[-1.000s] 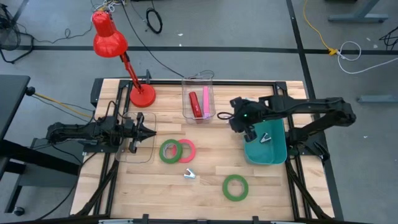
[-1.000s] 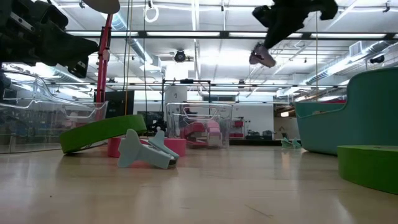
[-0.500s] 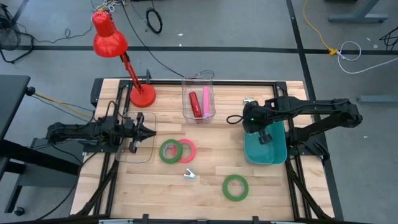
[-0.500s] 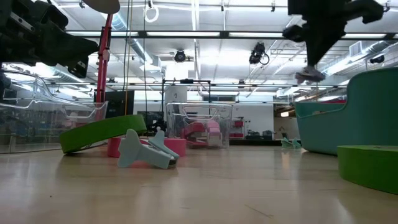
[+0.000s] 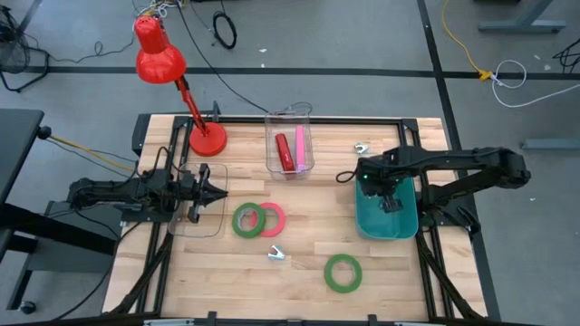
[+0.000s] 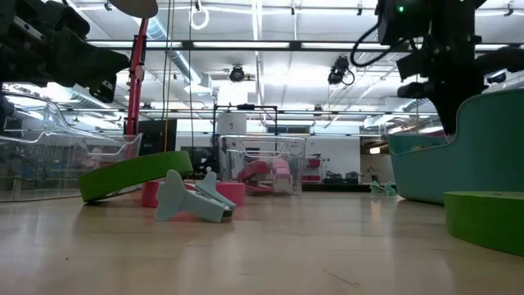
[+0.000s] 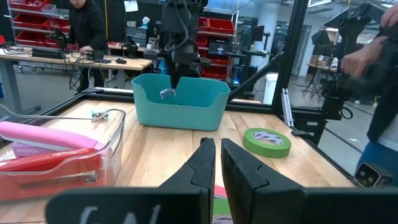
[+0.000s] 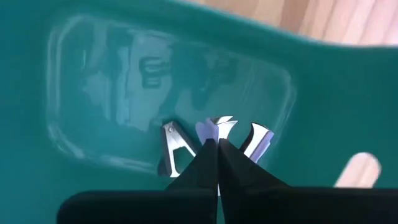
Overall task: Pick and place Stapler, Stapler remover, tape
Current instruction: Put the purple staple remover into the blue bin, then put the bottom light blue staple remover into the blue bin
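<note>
My right gripper point(image 5: 388, 201) points down into the teal bin point(image 5: 367, 220) at the table's right, shut on a pale lilac staple remover point(image 8: 222, 127). A second remover point(image 8: 173, 152) seems to lie on the bin floor. Another staple remover point(image 5: 276, 254) lies on the wood mid-table, and one more point(image 5: 362, 146) near the far edge. Tape: a green ring point(image 5: 246, 220) leans on a pink-red ring point(image 5: 272, 217), and another green ring point(image 5: 343, 273) lies flat nearer the front. Red and pink staplers point(image 5: 290, 152) lie in a clear box. My left gripper point(image 5: 217, 193) waits at the left, shut, pointing level. My right gripper pinches the lilac staple remover between its two fingertips point(image 8: 211, 163), coming from above and pointing down. The remover's metal claws point(image 8: 256, 140) stick out beyond the fingers. It hangs at about rim height inside the bin point(image 7: 166, 93). Which part of it the fingers hold is hidden by the fingers.
A red desk lamp point(image 5: 207, 138) stands at the far left. An empty clear tray point(image 5: 201, 215) sits under my left gripper. A black frame point(image 5: 426, 181) runs around the table. People stand beyond the table in the left wrist view.
My right gripper has carried the staple remover toward the table's right edge and down, from above the bare wood to inside the teal bin. It has tipped to point straight down and has stayed shut on the remover.
</note>
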### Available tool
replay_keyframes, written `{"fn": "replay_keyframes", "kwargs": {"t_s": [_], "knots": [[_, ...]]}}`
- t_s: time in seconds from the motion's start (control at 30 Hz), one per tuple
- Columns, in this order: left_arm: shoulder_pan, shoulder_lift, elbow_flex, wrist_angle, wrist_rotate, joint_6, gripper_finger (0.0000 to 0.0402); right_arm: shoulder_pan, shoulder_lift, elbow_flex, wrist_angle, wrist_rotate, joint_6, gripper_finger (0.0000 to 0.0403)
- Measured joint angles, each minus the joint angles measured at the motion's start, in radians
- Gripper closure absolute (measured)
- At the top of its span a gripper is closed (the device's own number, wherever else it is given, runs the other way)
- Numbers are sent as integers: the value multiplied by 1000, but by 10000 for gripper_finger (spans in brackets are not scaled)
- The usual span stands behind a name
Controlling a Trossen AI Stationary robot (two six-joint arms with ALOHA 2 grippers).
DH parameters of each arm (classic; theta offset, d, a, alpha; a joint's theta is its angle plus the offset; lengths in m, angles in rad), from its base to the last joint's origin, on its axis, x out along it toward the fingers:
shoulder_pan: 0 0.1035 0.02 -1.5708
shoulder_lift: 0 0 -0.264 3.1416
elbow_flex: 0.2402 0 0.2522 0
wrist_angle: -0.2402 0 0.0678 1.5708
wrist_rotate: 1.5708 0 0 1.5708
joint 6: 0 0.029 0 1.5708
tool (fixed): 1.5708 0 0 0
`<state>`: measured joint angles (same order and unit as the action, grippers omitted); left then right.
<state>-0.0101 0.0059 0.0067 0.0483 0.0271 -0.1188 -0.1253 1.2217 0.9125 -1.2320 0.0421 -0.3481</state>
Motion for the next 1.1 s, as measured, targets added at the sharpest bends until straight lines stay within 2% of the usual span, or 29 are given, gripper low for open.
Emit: {"fn": "replay_keyframes", "kwargs": {"t_s": [0.27,0.37,0.8,0.93,1.1], "knots": [[0,0,0,0,0,0,371,-24,0,-15,71,0,3,403],[0,0,0,0,0,0,371,-25,0,-15,103,2,55,394],[0,0,0,0,0,0,371,-76,0,-16,137,-9,61,240],[0,0,0,0,0,0,371,-78,0,18,131,-9,53,216],[0,0,0,0,0,0,371,-78,6,115,129,-9,51,207]]}}
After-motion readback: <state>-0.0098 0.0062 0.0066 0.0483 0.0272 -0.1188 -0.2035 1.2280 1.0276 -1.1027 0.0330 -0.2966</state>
